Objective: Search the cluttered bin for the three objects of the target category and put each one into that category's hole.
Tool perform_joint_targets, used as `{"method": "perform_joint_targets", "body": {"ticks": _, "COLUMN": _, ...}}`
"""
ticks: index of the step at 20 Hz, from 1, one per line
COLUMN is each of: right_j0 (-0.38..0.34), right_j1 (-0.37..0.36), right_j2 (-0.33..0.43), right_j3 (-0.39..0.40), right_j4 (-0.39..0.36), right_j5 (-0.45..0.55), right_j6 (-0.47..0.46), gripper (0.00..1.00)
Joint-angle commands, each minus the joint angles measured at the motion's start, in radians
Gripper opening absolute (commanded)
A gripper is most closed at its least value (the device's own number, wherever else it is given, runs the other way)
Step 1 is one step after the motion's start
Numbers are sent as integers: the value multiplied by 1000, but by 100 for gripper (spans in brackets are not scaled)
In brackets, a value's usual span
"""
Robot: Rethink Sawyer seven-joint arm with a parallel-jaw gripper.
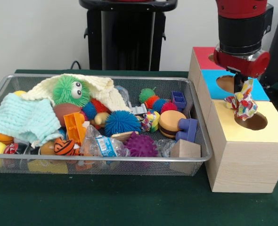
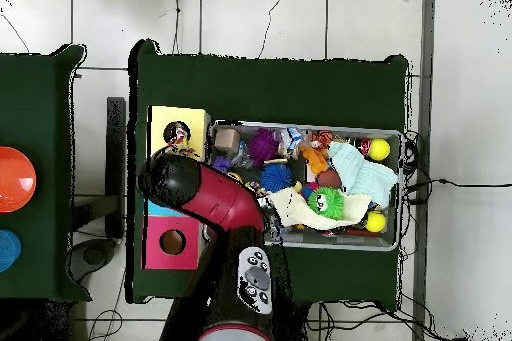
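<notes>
- Right now the gripper [image 1: 242, 90] hangs over the row of wooden boxes at 3 o'clock in the front view, clamped on a confetti lump [image 1: 241, 104] that dangles from it.
- That lump, whitish with red, yellow and blue patches, hovers just above the hole [image 1: 252, 121] in the yellow-topped box [image 1: 271, 129], slightly toward 10 o'clock of the opening, not yet inside.
- From overhead, the same lump [image 2: 178, 138] shows right over the yellow top at 9 o'clock of the bin [image 2: 300, 127].
- So, by my reading, this delivery is one release away from done; a small shift toward 4 o'clock would centre it better over the hole.
- Back in the bin, a second confetti lump [image 1: 151, 120] sits near the middle, between the blue spiky ball [image 1: 122, 122] and the burger toy [image 1: 171, 124], in plain sight.
- A third I can't pick out; it may be buried under the knitted cloths [image 1: 26, 120] or already inside the box, which the pictures don't reveal.
- Blue-topped box [image 1: 214, 77] and red-topped box [image 1: 206, 56] lie behind, toward 12 o'clock, and aren't the goal.
- Judged overall: one lump at the drop, at least one left to fetch.
</notes>
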Motion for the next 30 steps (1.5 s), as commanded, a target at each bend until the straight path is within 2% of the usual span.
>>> {"method": "perform_joint_targets", "body": {"ticks": 1, "right_j0": 38, "right_j1": 188, "right_j2": 9, "right_j3": -100, "right_j4": -78, "right_j5": -217, "right_j6": 113, "gripper": 0}}
{"method": "perform_joint_targets", "body": {"ticks": 8, "right_j0": 125, "right_j1": 217, "right_j2": -123, "right_j3": -207, "right_j4": -97, "right_j5": -75, "right_j6": 171, "gripper": 0}}
{"method": "perform_joint_targets", "body": {"ticks": 13, "right_j0": 88, "right_j1": 243, "right_j2": -79, "right_j3": -234, "right_j4": -142, "right_j5": -102, "right_j6": 75, "gripper": 0}}
{"method": "perform_joint_targets", "body": {"ticks": 21, "right_j0": 107, "right_j1": 261, "right_j2": -111, "right_j3": -323, "right_j4": -182, "right_j5": 6, "right_j6": 104, "gripper": 0}}
{"method": "perform_joint_targets", "body": {"ticks": 24, "right_j0": 91, "right_j1": 265, "right_j2": -92, "right_j3": -329, "right_j4": -184, "right_j5": 20, "right_j6": 101, "gripper": 0}}
{"method": "perform_joint_targets", "body": {"ticks": 26, "right_j0": 78, "right_j1": 264, "right_j2": -79, "right_j3": -332, "right_j4": -199, "right_j5": 7, "right_j6": 80, "gripper": 0}}
{"method": "perform_joint_targets", "body": {"ticks": 30, "right_j0": 37, "right_j1": 273, "right_j2": -36, "right_j3": -360, "right_j4": -272, "right_j5": -73, "right_j6": -22, "gripper": 0}}
